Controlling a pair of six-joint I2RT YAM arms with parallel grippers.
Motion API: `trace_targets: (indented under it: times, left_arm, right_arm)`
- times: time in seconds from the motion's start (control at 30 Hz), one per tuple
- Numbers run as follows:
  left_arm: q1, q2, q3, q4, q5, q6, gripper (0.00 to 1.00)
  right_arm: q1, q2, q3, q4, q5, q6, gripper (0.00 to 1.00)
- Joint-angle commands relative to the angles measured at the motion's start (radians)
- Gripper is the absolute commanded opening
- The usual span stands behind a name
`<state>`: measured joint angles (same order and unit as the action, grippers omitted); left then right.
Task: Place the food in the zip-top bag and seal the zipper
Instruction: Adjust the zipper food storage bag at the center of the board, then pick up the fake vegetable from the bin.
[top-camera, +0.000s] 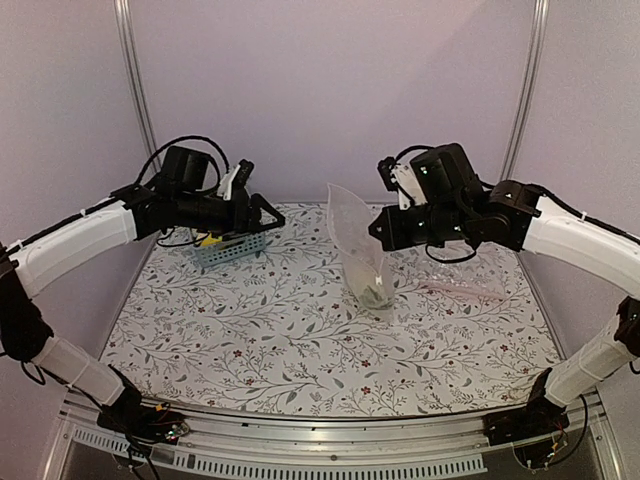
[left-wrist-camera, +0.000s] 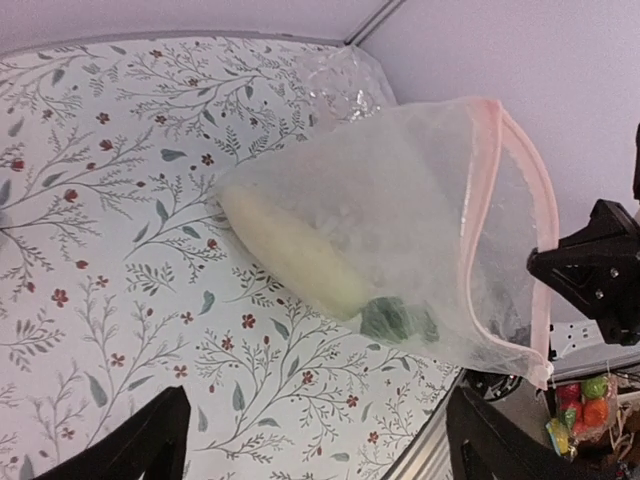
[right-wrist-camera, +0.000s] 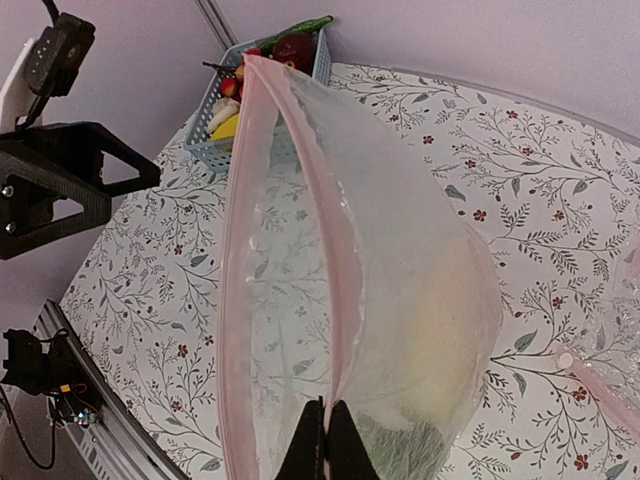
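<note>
My right gripper (right-wrist-camera: 327, 445) is shut on the pinkish zipper (right-wrist-camera: 322, 260) of the zip-top bag (right-wrist-camera: 420, 270) and holds it up, mouth open toward the left arm. The bag (top-camera: 358, 240) hangs with its bottom on the table. The long cream-white vegetable (left-wrist-camera: 290, 252) lies inside it, green end (left-wrist-camera: 395, 320) lowest. My left gripper (left-wrist-camera: 320, 450) is open and empty, raised above the blue basket (top-camera: 235, 248). The dark maroon piece (right-wrist-camera: 293, 50) and a yellow-orange piece (right-wrist-camera: 228, 127) lie in the basket (right-wrist-camera: 205, 148).
The basket also holds small red fruits (right-wrist-camera: 232, 87) and a slim green cucumber (right-wrist-camera: 305, 25). A second clear bag (top-camera: 465, 288) lies flat on the table at the right. Walls and frame posts close the back and sides.
</note>
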<state>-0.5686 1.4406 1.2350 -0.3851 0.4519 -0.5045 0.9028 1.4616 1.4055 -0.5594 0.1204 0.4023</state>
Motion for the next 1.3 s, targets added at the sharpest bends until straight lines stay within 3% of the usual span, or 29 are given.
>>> trace_targets:
  times: [0.0, 0.13, 0.3, 0.37, 0.67, 1.03, 1.27]
  left_arm:
    - [0.134, -0.039, 0.013, -0.168, -0.069, 0.106, 0.9]
    - [0.235, -0.034, 0.022, -0.223, -0.149, 0.168, 0.94]
    - [0.381, 0.047, 0.013, -0.184, -0.04, 0.13, 0.95]
    - [0.409, 0.091, 0.017, -0.161, -0.058, 0.127, 0.95]
    - [0.431, 0.338, 0.186, -0.212, -0.289, 0.205, 0.95]
    - [0.431, 0.603, 0.505, -0.285, -0.431, 0.289, 0.76]
    - [0.433, 0.797, 0.711, -0.327, -0.447, 0.283, 0.71]
  right_arm:
    - [0.002, -0.049, -0.013, 0.019, -0.024, -0.01, 0.0]
    - [0.002, -0.056, -0.025, 0.025, -0.028, -0.016, 0.0]
    - [0.002, -0.055, -0.037, 0.036, -0.033, -0.023, 0.0]
    - [0.002, -0.054, -0.04, 0.037, -0.034, -0.031, 0.0]
    - [0.002, -0.047, -0.046, 0.043, -0.053, -0.064, 0.0]
    - [0.001, -0.022, -0.058, 0.062, -0.072, -0.077, 0.0]
    - [0.002, 0.001, -0.051, 0.067, -0.082, -0.067, 0.0]
